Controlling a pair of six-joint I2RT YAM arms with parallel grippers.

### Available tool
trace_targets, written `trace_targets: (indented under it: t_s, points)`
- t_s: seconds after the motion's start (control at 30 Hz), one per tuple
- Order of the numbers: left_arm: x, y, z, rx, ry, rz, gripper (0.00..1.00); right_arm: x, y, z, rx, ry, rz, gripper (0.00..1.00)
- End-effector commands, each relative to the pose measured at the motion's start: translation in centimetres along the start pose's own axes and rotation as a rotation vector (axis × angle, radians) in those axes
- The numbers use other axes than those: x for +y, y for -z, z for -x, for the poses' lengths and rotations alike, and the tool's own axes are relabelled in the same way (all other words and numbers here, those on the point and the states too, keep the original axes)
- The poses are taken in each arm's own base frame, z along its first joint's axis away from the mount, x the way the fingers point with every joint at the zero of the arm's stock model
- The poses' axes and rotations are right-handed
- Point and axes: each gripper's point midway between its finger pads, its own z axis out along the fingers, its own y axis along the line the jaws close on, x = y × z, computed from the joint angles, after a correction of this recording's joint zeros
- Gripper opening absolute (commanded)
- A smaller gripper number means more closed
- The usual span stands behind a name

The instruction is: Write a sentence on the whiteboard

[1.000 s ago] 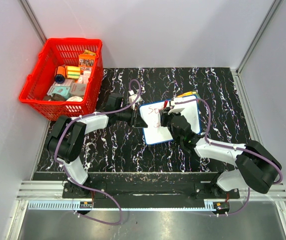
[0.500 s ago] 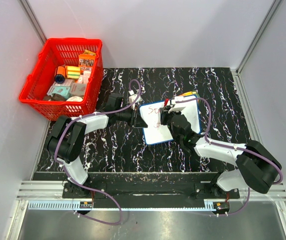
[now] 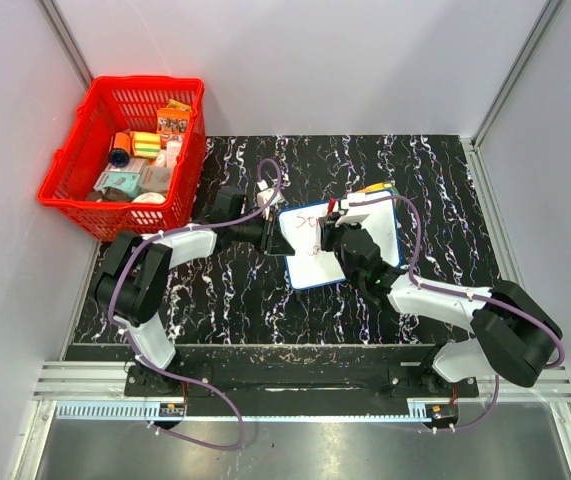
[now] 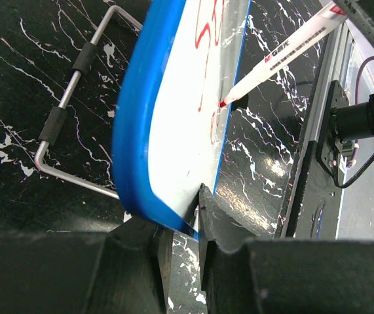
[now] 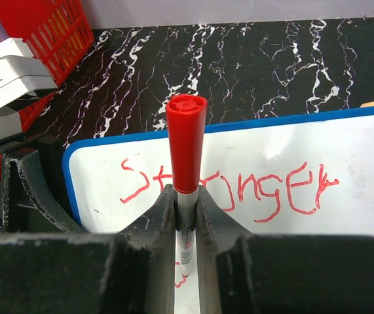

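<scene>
My right tool is pinched tight on the barrel of a red marker. The cap end points back at my wrist and the tip is down on the whiteboard directly beneath my fingers. My left tool is pressed together on the board's blue rim at the edge nearest it, steadying the board against the pen. Of the sentence, the word "Stronger" stands finished in red on the upper line, just beyond my right fingers. Under the marker tip I can make out only a few small red strokes of a second line, too scrappy to read. I judge the first word done and the next barely begun, so most of the writing may still be ahead. Beyond the board lies the black marbled bench, and well off past my left tool sits a red basket of packets. Against a second ago, my right tool has hardly moved. The board, my left tool and the basket sit as they did.
</scene>
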Motion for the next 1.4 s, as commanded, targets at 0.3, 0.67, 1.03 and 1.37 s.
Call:
trace_targets:
  t_s: [0.3,0.67,1.03,1.37]
  points:
    - [2.8,-0.2,-2.0,0.055,-0.063,0.135,0.00,-0.3,0.2,1.4,-0.023,-0.008,-0.028,0.00]
    - [2.8,-0.3,-2.1,0.056,-0.063,0.134,0.00,-1.1,1.1,5.9,-0.130,-0.039,-0.041,0.00]
    - [2.9,-0.2,-2.1,0.056,-0.065,0.137,0.00,-1.6,0.0,4.8,-0.108,-0.037,-0.059,0.00]
    - [2.9,-0.2,-2.1,0.056,-0.065,0.137,0.00,-1.6,-0.5,3.9,-0.089,-0.043,-0.074,0.00]
